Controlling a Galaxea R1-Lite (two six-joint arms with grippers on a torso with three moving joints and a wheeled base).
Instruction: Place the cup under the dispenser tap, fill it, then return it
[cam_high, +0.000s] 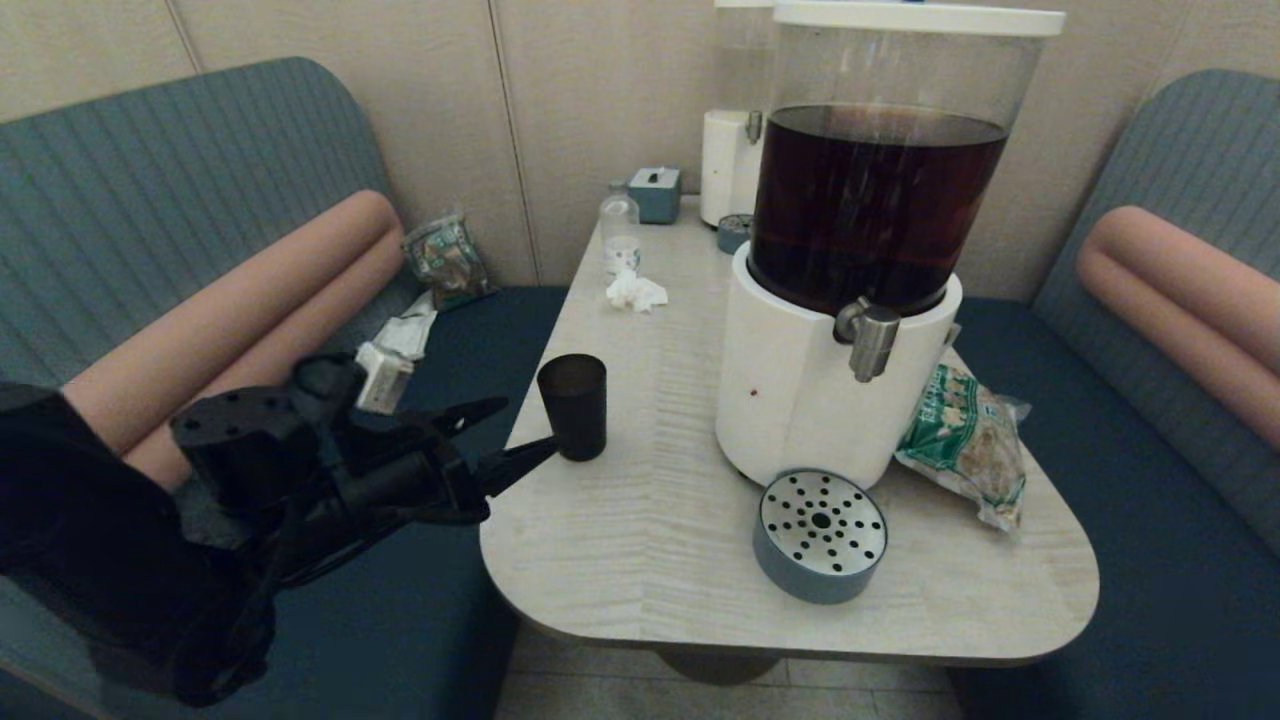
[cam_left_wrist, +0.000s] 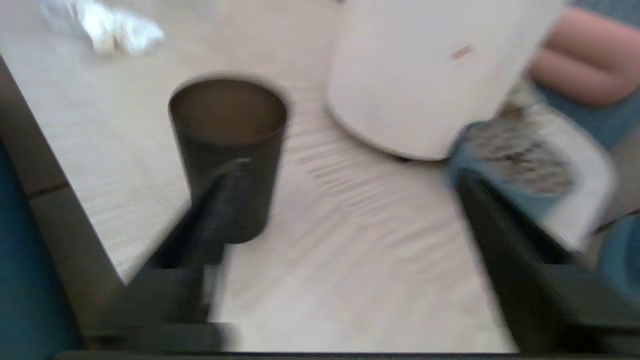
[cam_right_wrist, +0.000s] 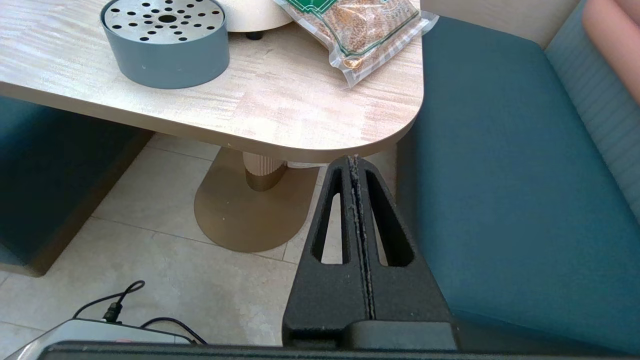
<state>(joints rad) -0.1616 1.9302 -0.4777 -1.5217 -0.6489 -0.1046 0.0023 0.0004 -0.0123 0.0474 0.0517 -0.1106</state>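
Observation:
The black cup (cam_high: 572, 405) stands upright on the table's left side, empty as far as the left wrist view shows the cup (cam_left_wrist: 227, 150). My left gripper (cam_high: 525, 428) is open just left of it at the table's edge; one fingertip reaches the cup's base, and the cup is off to one side of the jaws, not between them. In the left wrist view the left gripper (cam_left_wrist: 352, 170) has one finger (cam_left_wrist: 220, 200) in front of the cup. The silver tap (cam_high: 868, 340) juts from the big dispenser's white base (cam_high: 790, 400), with dark drink above. My right gripper (cam_right_wrist: 354, 162) is shut and empty, parked below the table's near right corner.
A blue-grey drip tray (cam_high: 820, 535) sits below the tap near the front edge of the table (cam_high: 640, 540). A snack bag (cam_high: 965, 440) lies right of the dispenser. A crumpled tissue (cam_high: 635, 290), bottle (cam_high: 619, 225), tissue box (cam_high: 655, 193) and second dispenser (cam_high: 730, 160) stand further back. Upholstered benches flank the table.

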